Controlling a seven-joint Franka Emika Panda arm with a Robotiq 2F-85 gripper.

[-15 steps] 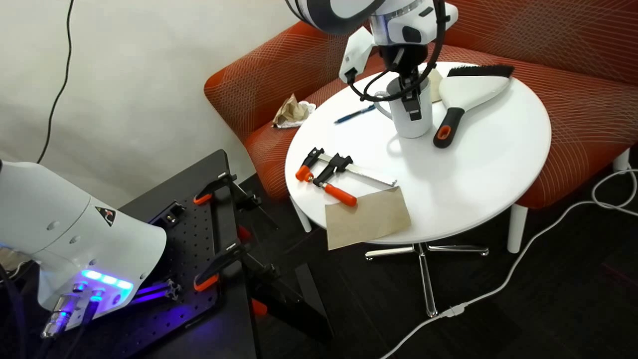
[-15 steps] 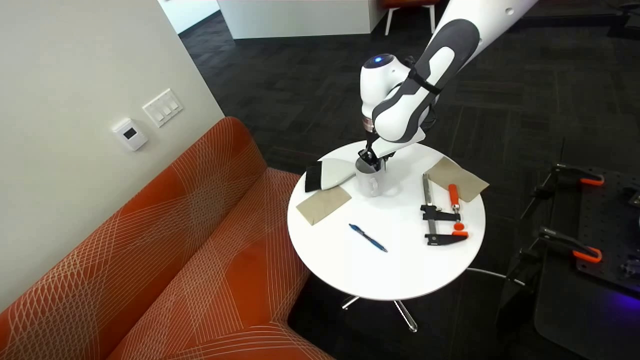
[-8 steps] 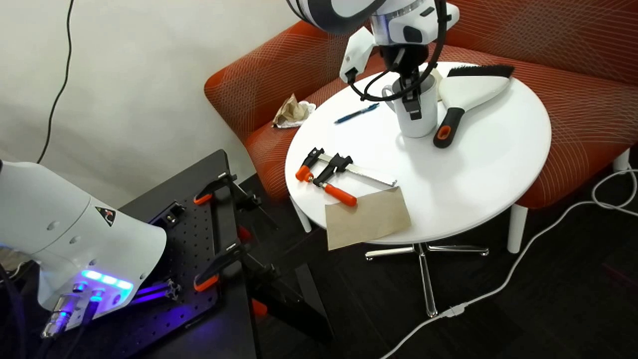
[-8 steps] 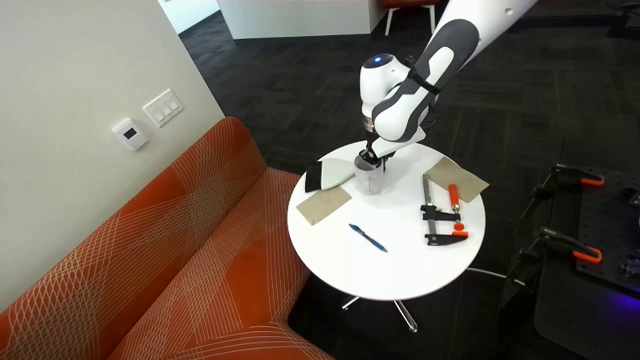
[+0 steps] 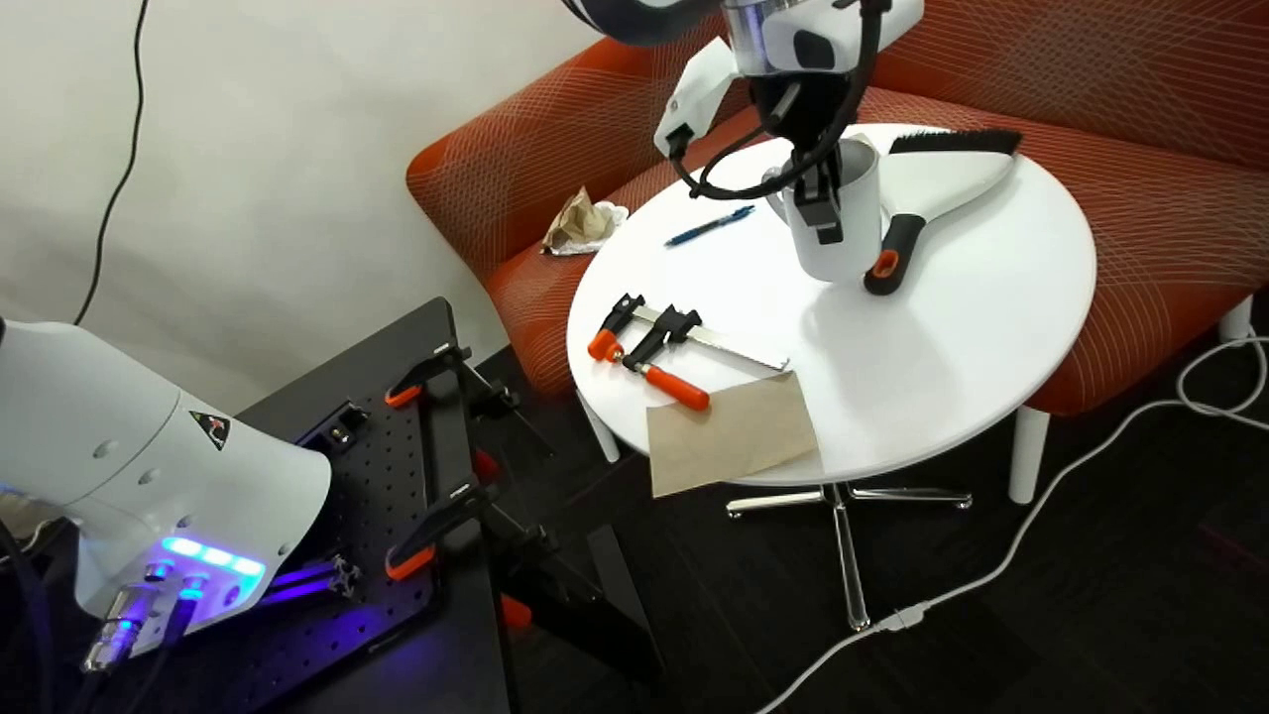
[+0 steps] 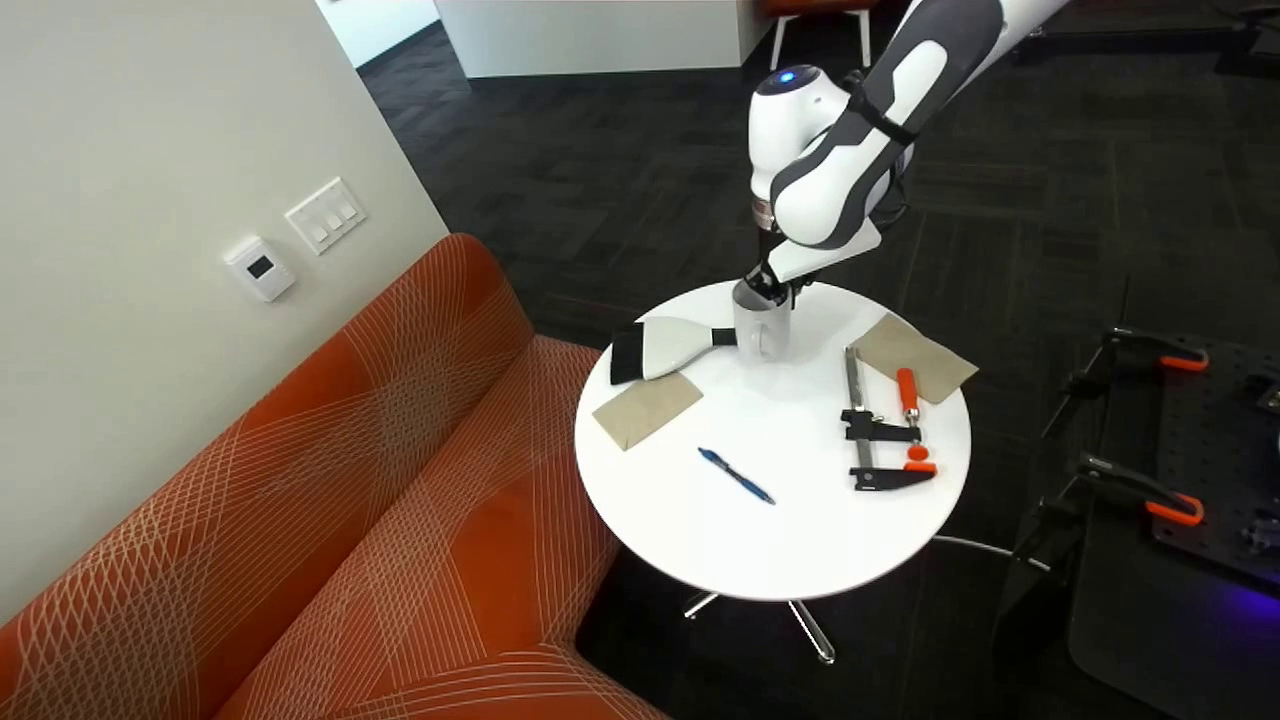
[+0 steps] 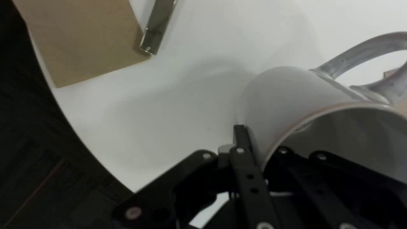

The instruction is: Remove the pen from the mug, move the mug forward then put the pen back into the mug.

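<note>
Gripper [image 7: 262, 146]: you have its two fingers [image 7: 245, 165] pinched down to the thickness of a cup wall, gripping the white mug [image 5: 859, 233] at its rim.
Mug: one, between your fingers, mouth up, with a single handle; its base is clear of the tabletop [image 6: 690, 520].
Inside the mug: one of your two fingers; the wrist view cuts off part of the interior.
Hand brush [image 5: 942, 180]: one, its black grip just beside the mug you hold, its bristles farther out from your fingers.
Bar clamp [image 6: 864, 440]: one, lying on the side of your fingers away from the brush.
Brown sheets [image 6: 648, 410]: two, flat; that one on the brush's side of your fingers, the second sheet [image 6: 915, 358] on the clamp's side, partly under it.
Blue pen [image 6: 737, 476]: one, lying flat outside the mug, well apart from your fingers, on the side the mug's handle faces.
Orange sofa [image 6: 420, 480]: one, beyond the tabletop from your fingers; crumpled brown paper [image 5: 578, 220] sits on its seat.
Black stand [image 5: 382, 496]: farthest from your fingers, carrying two orange-tipped clamps [image 5: 433, 367].
</note>
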